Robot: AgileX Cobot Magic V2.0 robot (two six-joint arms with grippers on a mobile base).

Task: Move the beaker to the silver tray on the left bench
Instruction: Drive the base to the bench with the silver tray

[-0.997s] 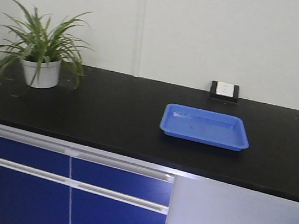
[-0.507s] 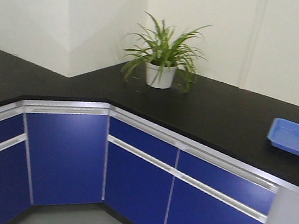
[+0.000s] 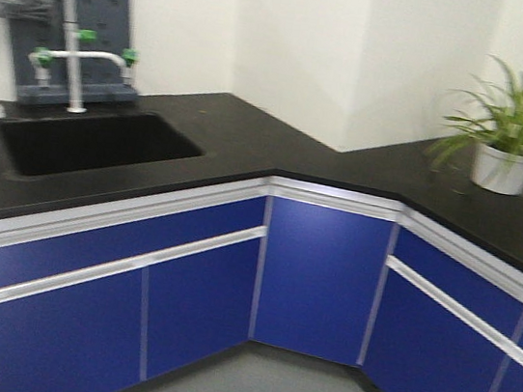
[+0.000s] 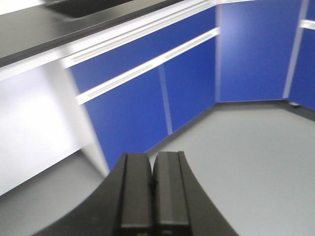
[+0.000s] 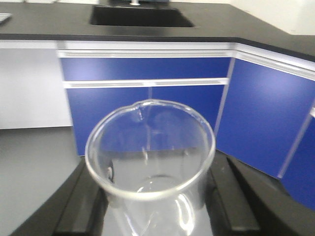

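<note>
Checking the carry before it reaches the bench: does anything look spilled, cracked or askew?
Nothing stands out. The beaker sits squarely in the right pincer, rim whole, no liquid visible. The left pincer is shut and empty. The black worktop and sink look undamaged, though the views are blurred.

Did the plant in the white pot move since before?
No. The plant sits right of the same wall corner on the black counter as before; only the camera turned left.
</note>
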